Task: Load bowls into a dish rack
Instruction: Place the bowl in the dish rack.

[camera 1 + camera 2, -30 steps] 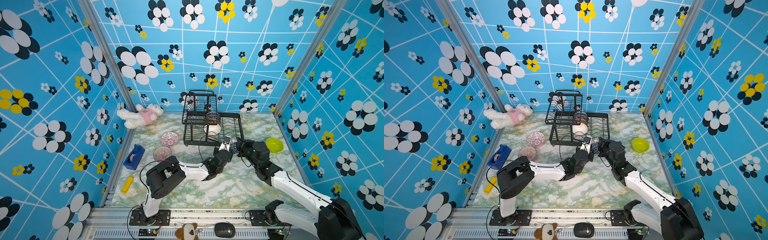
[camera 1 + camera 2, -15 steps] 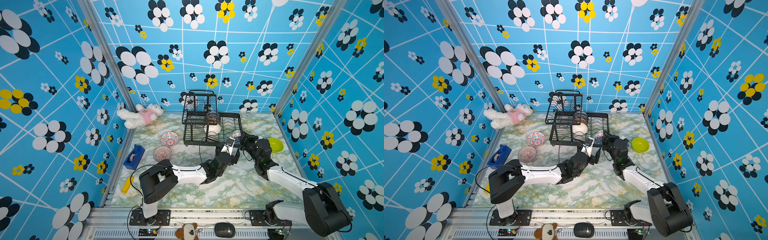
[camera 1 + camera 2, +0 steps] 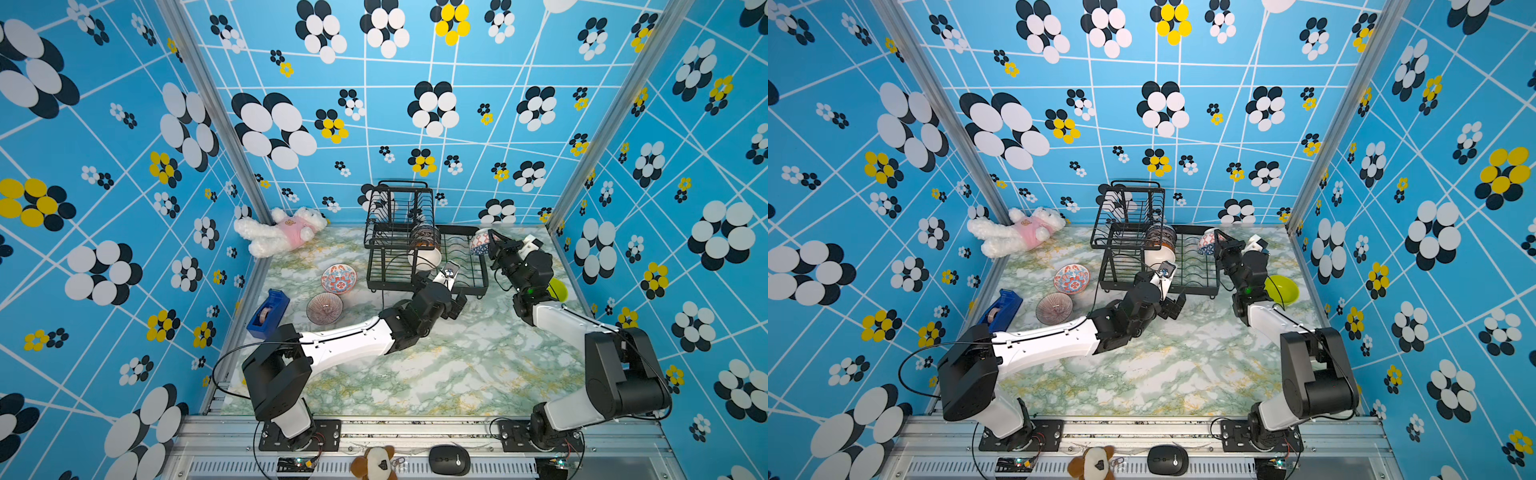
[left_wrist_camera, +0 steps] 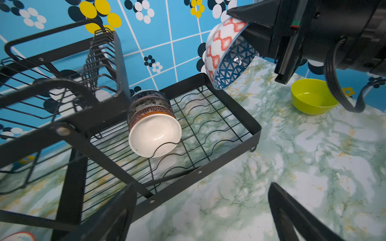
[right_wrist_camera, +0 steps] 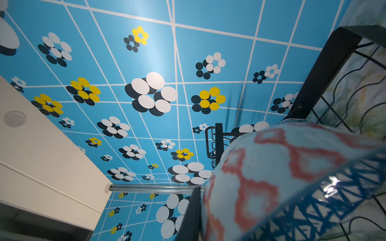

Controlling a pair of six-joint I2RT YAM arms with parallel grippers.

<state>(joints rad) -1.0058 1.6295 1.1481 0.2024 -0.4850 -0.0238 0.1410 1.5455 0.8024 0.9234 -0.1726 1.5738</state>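
Bowls first: the one in play is the red-diamond bowl point(image 4: 227, 54) with the blue triangle band. It's up in the air over the far right corner of the dish rack point(image 4: 208, 167), not set down in the tray as far as I can tell. My right tool point(image 3: 491, 241) is clamped on its rim, one finger inside and one outside, holding it tipped on edge. I reckon that's on purpose, since the tray's wavy wires want bowls standing on their rims, not lying flat.

Already in the tray, a white bowl point(image 4: 154, 135) lies on its side with a couple of patterned bowls point(image 4: 146, 104) nested behind it, tucked against the rack's raised upper part. So the free slots sit between that stack and the bowl I'm carrying.

My left tool point(image 4: 201, 187) is up above the rack's front edge, jaws wide apart with nothing in them, well clear of the held bowl.

Out on the desk point(image 4: 302, 156) there's a lime green bowl point(image 4: 311, 98) to the right of the rack beside my right arm. A red-blue floral bowl point(image 3: 338, 277) and a purplish ribbed bowl point(image 3: 324, 307) sit to the rack's left, both upright.
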